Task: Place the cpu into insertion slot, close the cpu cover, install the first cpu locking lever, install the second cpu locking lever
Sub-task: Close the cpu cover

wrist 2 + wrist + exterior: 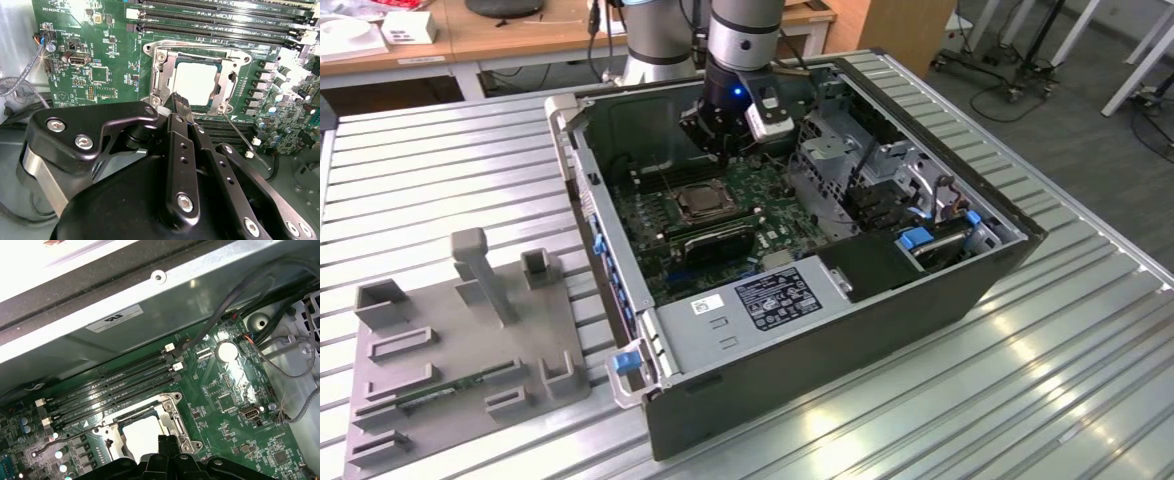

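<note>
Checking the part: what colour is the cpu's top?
Pale silver-grey; the cpu shows best in the second wrist view.

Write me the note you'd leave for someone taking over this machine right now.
Tool: shut, nothing seen in it, tips at the edge of the cover.
Cpu: in the slot.
Cover: down over the cpu, which shows through its window.
Done: cpu placed; cover looks closed.
Left: one lever seems unlocked; it sticks out loose from the cover's corner.
</note>
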